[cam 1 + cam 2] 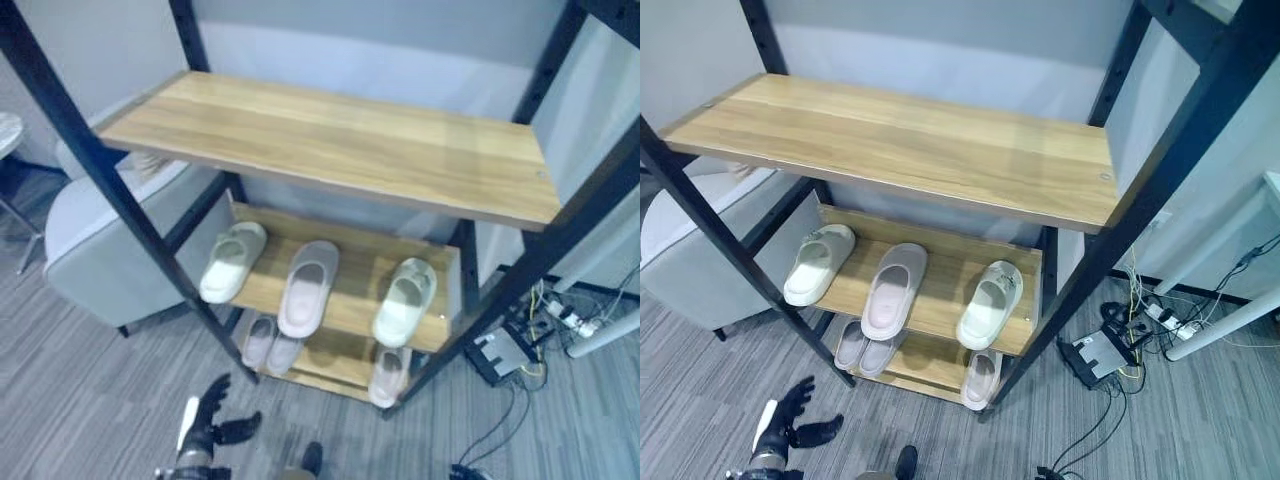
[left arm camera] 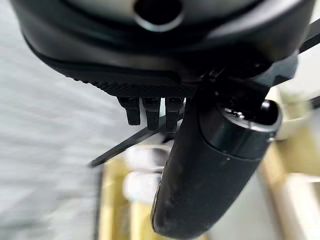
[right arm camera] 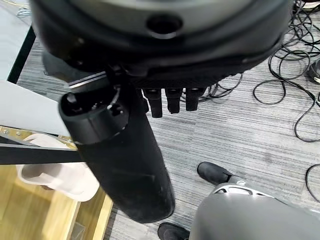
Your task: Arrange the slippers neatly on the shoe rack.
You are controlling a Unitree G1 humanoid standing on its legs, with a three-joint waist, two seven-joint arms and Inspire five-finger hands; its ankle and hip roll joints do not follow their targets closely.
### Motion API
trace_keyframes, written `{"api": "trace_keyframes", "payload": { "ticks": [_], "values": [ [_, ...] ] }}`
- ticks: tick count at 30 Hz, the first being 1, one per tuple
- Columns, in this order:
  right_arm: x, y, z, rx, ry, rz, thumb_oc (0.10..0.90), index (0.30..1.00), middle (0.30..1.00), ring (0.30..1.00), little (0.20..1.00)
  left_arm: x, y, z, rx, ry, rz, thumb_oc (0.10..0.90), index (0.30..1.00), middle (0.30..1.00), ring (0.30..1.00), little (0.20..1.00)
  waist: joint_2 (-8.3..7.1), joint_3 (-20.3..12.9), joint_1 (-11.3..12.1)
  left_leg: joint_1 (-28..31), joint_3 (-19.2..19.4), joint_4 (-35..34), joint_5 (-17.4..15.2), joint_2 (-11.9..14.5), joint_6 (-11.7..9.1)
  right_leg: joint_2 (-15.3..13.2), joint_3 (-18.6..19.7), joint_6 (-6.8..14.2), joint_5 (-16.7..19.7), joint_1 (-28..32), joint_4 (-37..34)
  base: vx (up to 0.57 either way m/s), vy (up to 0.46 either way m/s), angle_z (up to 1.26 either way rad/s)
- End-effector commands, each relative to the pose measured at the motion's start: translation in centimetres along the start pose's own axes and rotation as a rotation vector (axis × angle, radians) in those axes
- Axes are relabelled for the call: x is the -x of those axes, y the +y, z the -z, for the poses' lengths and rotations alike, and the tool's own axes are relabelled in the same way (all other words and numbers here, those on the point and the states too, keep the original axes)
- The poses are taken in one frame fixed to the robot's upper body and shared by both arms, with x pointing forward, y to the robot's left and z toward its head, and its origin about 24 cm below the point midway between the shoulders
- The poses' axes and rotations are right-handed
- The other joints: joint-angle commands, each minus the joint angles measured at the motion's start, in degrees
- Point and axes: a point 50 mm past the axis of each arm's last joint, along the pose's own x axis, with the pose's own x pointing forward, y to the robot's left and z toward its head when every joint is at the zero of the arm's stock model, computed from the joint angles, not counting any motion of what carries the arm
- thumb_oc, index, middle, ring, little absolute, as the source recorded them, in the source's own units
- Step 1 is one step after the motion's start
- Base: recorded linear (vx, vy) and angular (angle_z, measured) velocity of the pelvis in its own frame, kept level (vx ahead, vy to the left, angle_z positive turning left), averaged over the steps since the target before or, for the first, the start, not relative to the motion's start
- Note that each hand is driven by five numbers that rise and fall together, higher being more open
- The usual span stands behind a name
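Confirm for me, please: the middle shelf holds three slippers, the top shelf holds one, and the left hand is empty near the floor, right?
Not quite: the top shelf is bare, as the left eye view shows. The middle shelf does hold three slippers, and the left hand is open and empty near the floor.

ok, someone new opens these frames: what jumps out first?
Probably the bare wooden top shelf of the black-framed shoe rack, spanning the head views. Next, the middle shelf below it, with three slippers in a row: a pale green slipper on the left, a pinkish slipper in the middle and another pale green one on the right. The left hand hangs low in front over the grey floor, fingers spread and holding nothing.
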Motion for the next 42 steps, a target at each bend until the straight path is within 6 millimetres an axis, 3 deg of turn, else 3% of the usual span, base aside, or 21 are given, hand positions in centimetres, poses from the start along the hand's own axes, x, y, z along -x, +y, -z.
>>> {"api": "trace_keyframes", "payload": {
  "ticks": [1, 3, 4, 5, 11, 12, 14, 18, 21, 28, 36, 42],
  "values": [
    [-0.3, -2.4, -1.4, 0.045, -0.036, 0.086, 0.8, 0.9, 0.9, 0.9, 0.9, -1.3, 2.7, -8.7, 0.0, -0.464, -0.114, 0.8, 0.9, 0.9, 0.9, 0.9, 0.82, 0.77, 1.27, 3.69, -0.6, 0.07, -4.34, 0.35, -0.94, -2.02, 1.05, 3.19, -1.84, -1.16, 2.87, 0.02, -0.024, 0.06],
    [-0.3, -2.3, -1.4, 0.046, -0.033, 0.084, 0.8, 0.9, 0.9, 0.9, 0.9, -0.9, 2.7, -10.5, 0.044, -0.548, -0.099, 0.8, 0.9, 0.9, 0.9, 0.9, 0.97, 0.82, 1.34, 3.63, -0.88, 0.09, -4.29, 0.35, -0.97, -2.0, 0.74, 3.14, -1.95, -1.24, 3.06, 0.01, -0.01, 0.17],
    [-0.3, -2.3, -1.4, 0.046, -0.033, 0.084, 0.8, 0.9, 0.9, 0.9, 0.9, -0.9, 2.8, -10.5, 0.044, -0.548, -0.099, 0.8, 0.9, 0.9, 0.9, 0.9, 0.97, 0.82, 1.33, 3.63, -0.88, 0.09, -4.29, 0.35, -0.97, -2.0, 0.73, 3.14, -1.95, -1.24, 3.07, 0.0, -0.009, 0.24],
    [-0.3, -2.2, -1.2, 0.062, -0.026, 0.077, 0.8, 0.9, 0.9, 0.9, 0.9, -0.4, 2.3, -12.4, 0.119, -0.63, -0.045, 0.8, 0.9, 0.9, 0.9, 0.9, 1.07, 0.9, 1.26, 3.59, -1.01, 0.14, -4.26, 0.41, -0.92, -1.95, 0.59, 3.1, -2.02, -1.26, 3.16, 0.01, -0.009, 0.14],
    [-0.2, -1.8, -0.5, 0.114, 0.003, 0.059, 0.8, 0.9, 0.9, 0.9, 0.9, 1.1, 1.8, -16.9, 0.176, -0.838, 0.046, 0.8, 0.9, 0.9, 0.9, 0.9, 1.23, 0.77, 0.27, 3.7, -0.74, 0.17, -4.47, 0.57, -0.82, -1.74, 0.73, 3.06, -2.13, -1.13, 2.95, 0.01, -0.003, 0.04],
    [-0.2, -1.8, -0.5, 0.114, 0.003, 0.059, 0.8, 0.9, 0.9, 0.9, 0.9, 1.1, 1.8, -16.9, 0.176, -0.838, 0.046, 0.8, 0.9, 0.9, 0.9, 0.9, 1.23, 0.77, 0.28, 3.71, -0.74, 0.17, -4.47, 0.57, -0.82, -1.74, 0.74, 3.06, -2.13, -1.13, 2.95, 0.0, 0.0, 0.0],
    [-0.2, -1.5, -0.2, 0.143, 0.009, 0.045, 0.8, 0.9, 0.9, 0.9, 0.9, 1.6, 1.3, -19.0, 0.183, -0.932, 0.08, 0.8, 0.9, 0.9, 0.9, 0.9, 1.25, 0.66, -0.71, 3.86, -0.22, 0.08, -4.64, 0.62, -0.81, -1.61, 1.13, 3.12, -2.09, -1.15, 2.86, 0.0, 0.0, 0.0],
    [-0.1, -1.3, 0.0, 0.166, 0.013, 0.034, 0.8, 0.9, 0.9, 0.9, 0.9, 2.1, 1.1, -21.3, 0.112, -1.045, 0.076, 0.8, 0.9, 0.9, 0.9, 0.9, 1.14, 0.37, -1.85, 4.15, 0.45, -0.11, -4.93, 0.79, -0.81, -1.44, 1.75, 3.11, -2.1, -1.05, 2.62, 0.01, 0.008, -0.04],
    [-0.1, -1.1, 0.1, 0.181, 0.012, 0.02, 0.8, 0.9, 0.9, 0.9, 0.9, 1.4, -0.1, -23.8, 0.021, -1.131, 0.081, 0.8, 0.9, 0.9, 0.9, 0.9, 1.04, -0.02, -3.93, 4.71, 1.46, -0.14, -5.53, 0.94, -0.81, -1.31, 2.7, 3.09, -1.83, -0.99, 2.2, 0.04, 0.026, -0.1],
    [-0.1, -1.1, 0.1, 0.167, 0.01, 0.011, 0.8, 0.9, 0.9, 0.9, 0.9, -1.0, -1.0, -24.6, -0.18, -1.115, -0.004, 0.8, 0.9, 0.9, 0.9, 0.9, 0.84, -0.55, -6.77, 5.41, 3.7, -0.14, -6.59, 1.26, -0.74, -1.22, 5.05, 3.42, -0.79, -1.51, 1.56, 0.04, 0.033, -0.22],
    [0.3, -1.6, 1.9, 0.148, 0.068, 0.017, 0.8, 0.9, 0.9, 0.9, 0.9, -3.7, 1.5, -23.9, -0.461, -1.045, -0.226, 0.8, 0.9, 0.9, 0.9, 0.9, 0.73, -1.2, -8.38, 5.54, 6.47, -0.14, -7.75, 1.45, -0.79, -1.23, 7.65, 4.16, 0.55, -2.36, 0.17, 0.04, 0.043, -0.24],
    [0.6, -1.7, 3.4, 0.164, 0.124, 0.006, 0.8, 0.9, 0.9, 0.9, 0.9, -4.3, 2.6, -24.7, -0.442, -1.031, -0.318, 0.8, 0.9, 0.9, 0.9, 0.9, 0.54, -1.77, -9.0, 6.04, 7.32, -0.14, -8.39, 1.25, -0.65, -1.46, 8.49, 4.38, 0.75, -2.33, 0.0, 0.04, 0.041, -0.15]
  ]
}}
